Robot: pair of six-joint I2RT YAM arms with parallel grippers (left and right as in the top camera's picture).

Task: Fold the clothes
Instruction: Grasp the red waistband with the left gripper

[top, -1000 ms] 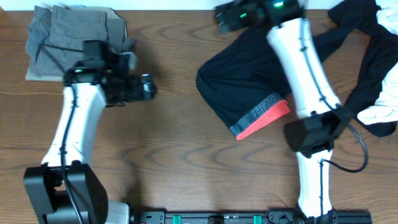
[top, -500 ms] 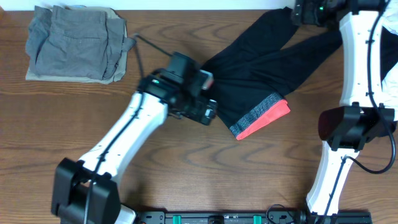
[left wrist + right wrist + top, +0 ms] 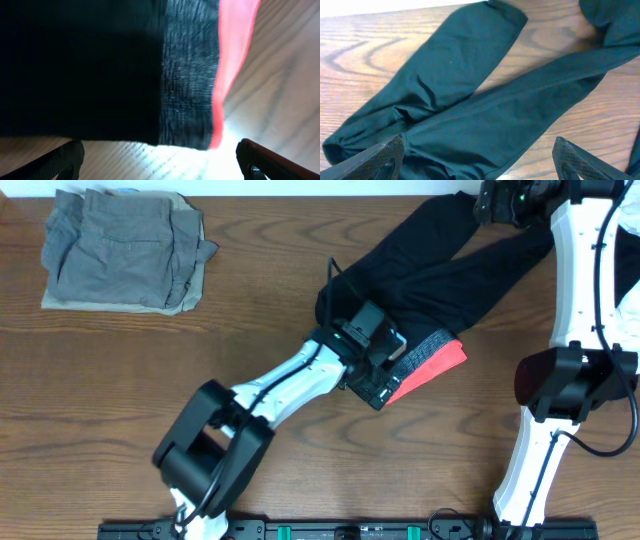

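At the far left of the worktop, a grey garment lies folded and well apart from both arms, which we take as finished work set aside. Near the middle, the left hand sits low with fingers spread wide over the grey-and-coral band of the long black garment, and we judge it is placed there to pinch that hem for a fold. At the right, the right hand hangs equally spread, gripping nothing, above the garment's far end, which lies stretched out diagonally and ready to be folded.
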